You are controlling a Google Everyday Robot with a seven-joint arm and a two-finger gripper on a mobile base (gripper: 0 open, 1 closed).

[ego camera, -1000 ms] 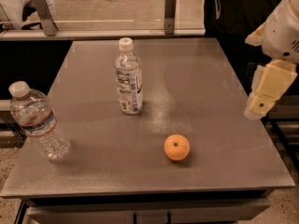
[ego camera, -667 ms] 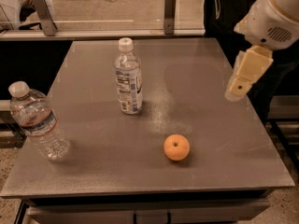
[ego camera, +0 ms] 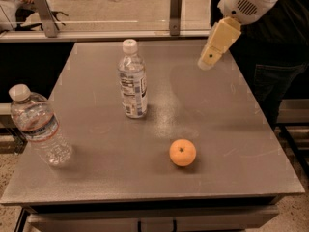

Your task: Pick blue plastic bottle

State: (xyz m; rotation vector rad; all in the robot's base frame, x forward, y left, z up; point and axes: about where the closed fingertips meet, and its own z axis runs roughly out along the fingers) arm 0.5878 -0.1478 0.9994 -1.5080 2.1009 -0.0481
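Observation:
The blue plastic bottle stands upright near the middle of the grey table. It is slim and clear, with a white cap and a blue-and-white label. My gripper hangs above the table's far right part, to the right of the bottle and well apart from it. Its cream finger points down and to the left. It holds nothing that I can see.
A wider clear bottle with a red-striped label stands at the table's left edge. An orange lies at the front centre. A glass barrier with metal posts runs along the far edge. A person in dark clothes stands at the right.
My gripper and arm have moved up and to the left, from beside the table's right edge to above its far right part. The bottles and the orange have not moved.

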